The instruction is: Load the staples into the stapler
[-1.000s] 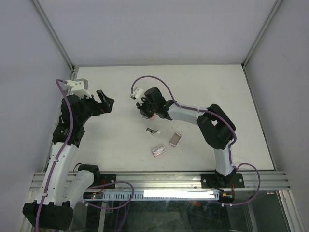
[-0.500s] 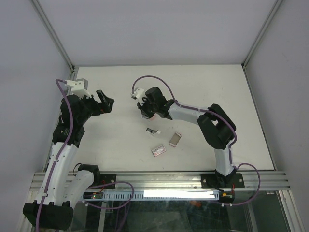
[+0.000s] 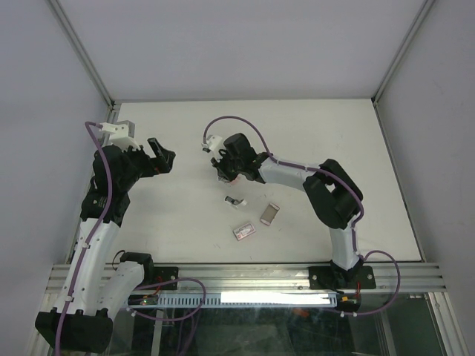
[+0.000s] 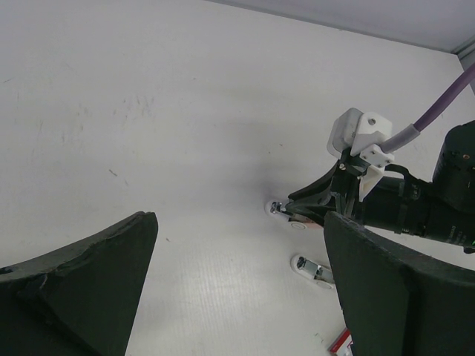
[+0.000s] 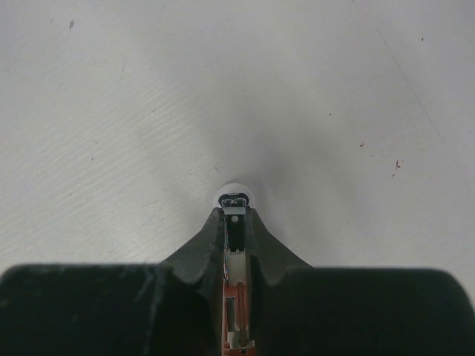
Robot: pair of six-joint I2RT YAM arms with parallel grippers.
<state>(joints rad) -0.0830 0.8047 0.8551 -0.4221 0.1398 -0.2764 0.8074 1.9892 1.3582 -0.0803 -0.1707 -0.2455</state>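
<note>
My right gripper (image 3: 225, 173) is shut on the stapler (image 5: 236, 222), a tiny white and pale pink piece with a metal nose. The nose pokes out past the fingertips and sits low over the table. The left wrist view shows the same gripper (image 4: 312, 205) with the stapler's tip (image 4: 276, 208) at the table surface. A small white-and-metal piece (image 3: 236, 200) lies loose just in front of it, and also shows in the left wrist view (image 4: 315, 269). I cannot tell whether it holds the staples. My left gripper (image 3: 160, 155) is open and empty, raised at the left.
A flat red-and-white box (image 3: 243, 231) and a grey-brown sleeve (image 3: 269, 213) lie near the front centre. The box's corner shows in the left wrist view (image 4: 341, 343). Frame posts and walls bound the table (image 3: 312, 133) at the back and sides.
My right gripper has edged slightly to the right with the stapler still in it. The left arm and the loose things have not moved.
</note>
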